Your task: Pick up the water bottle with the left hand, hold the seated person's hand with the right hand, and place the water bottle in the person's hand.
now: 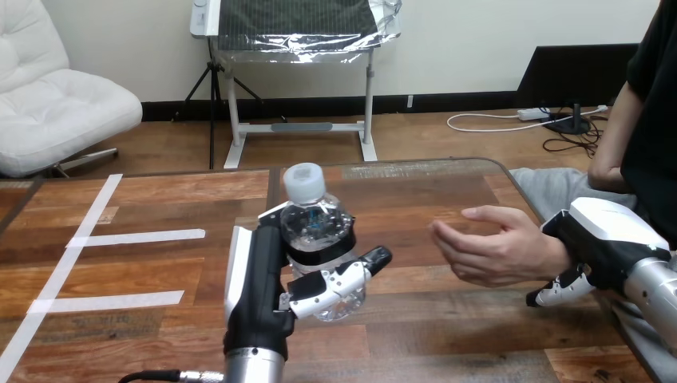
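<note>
A clear water bottle (314, 226) with a white cap and a dark label band stands upright in my left hand (257, 281), a little left of the table's middle. The fingers (339, 285) of that hand curl round the bottle's lower part. To the right, the person's hand (484, 245) hovers over the table, palm toward the bottle, fingers loosely bent and empty. A gap of table separates the bottle from it. My right hand (604, 233) lies over the person's wrist, and its fingers (556, 292) curl under it from below.
White tape strips (136, 237) mark the left part of the wooden table (447, 335). The table's rounded far right corner lies just beyond the person's hand. The person sits at the right side.
</note>
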You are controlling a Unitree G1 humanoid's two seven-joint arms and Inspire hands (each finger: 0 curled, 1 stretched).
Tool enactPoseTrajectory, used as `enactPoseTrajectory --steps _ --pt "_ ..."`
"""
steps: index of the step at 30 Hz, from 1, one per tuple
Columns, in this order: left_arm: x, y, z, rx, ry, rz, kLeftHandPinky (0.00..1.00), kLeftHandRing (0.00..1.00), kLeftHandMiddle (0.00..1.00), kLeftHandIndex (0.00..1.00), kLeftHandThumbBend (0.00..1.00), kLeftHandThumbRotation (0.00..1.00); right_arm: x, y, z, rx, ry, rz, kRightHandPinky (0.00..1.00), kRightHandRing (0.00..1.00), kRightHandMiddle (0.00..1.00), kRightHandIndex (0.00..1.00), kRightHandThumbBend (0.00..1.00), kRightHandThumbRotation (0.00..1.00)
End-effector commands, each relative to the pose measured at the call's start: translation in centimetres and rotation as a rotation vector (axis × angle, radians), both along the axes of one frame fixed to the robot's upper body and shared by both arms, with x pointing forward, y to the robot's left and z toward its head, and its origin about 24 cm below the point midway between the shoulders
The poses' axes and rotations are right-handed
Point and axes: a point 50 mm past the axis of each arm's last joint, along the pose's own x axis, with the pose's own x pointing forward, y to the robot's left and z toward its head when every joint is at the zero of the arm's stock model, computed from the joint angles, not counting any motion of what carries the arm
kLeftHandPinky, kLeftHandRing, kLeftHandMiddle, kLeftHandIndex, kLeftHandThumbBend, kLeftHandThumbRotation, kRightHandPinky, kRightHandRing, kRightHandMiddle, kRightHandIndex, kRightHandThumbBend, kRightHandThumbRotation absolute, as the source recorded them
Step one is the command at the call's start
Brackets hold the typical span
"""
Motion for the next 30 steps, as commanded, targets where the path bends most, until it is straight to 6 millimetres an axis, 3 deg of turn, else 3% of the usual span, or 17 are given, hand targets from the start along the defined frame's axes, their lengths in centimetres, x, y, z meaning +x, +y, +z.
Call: enactPoseTrajectory --steps 1,30 --pt "1.6 -2.0 2.8 -0.062 -0.112 -0.033 0.33 0.38 0.43 0.44 0.67 0.00 0.6 -0.5 2.3 -0.002 -0.093 -0.004 0.19 0.26 0.35 0.39 0.73 0.00" --pt "2.3 -4.6 3.4 -0.054 -0.145 -0.132 0.33 0.37 0.42 0.44 0.70 0.00 0.6 0.3 3.1 -0.035 -0.129 0.026 0.20 0.26 0.34 0.38 0.76 0.00"
